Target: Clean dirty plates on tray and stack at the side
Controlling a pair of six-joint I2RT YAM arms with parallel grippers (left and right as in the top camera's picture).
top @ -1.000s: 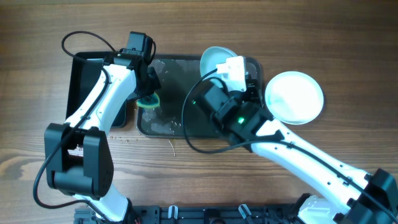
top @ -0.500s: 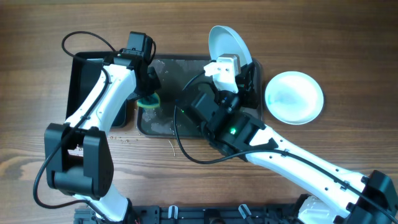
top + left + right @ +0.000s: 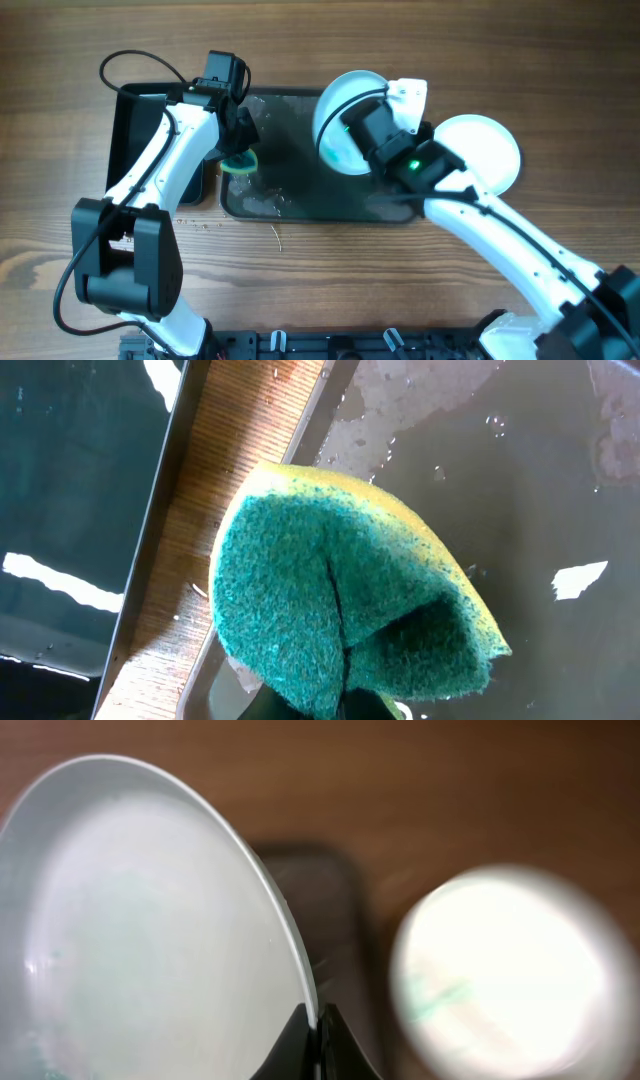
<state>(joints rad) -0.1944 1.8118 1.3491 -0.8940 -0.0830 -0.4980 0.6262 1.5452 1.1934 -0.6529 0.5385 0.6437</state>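
My right gripper [image 3: 372, 128] [image 3: 318, 1020] is shut on the rim of a white plate [image 3: 335, 118] [image 3: 150, 940] and holds it tilted above the right part of the dark tray [image 3: 290, 190]. A second plate [image 3: 485, 150] [image 3: 510, 970] lies on the wood right of the tray, with a faint teal smear. My left gripper [image 3: 238, 150] is shut on a folded green and yellow sponge [image 3: 240, 163] [image 3: 340, 600] over the tray's left edge [image 3: 300, 440]. A third plate does not show.
A black tub [image 3: 130, 120] [image 3: 70, 490] stands left of the tray, with a strip of wood between them. The tray's surface is wet and blotchy. Small crumbs lie on the wood in front of the tub [image 3: 200, 224].
My right gripper has swung the plate from the tray's far right corner, tipping it up and turning it over the tray. The left arm and sponge have not moved.
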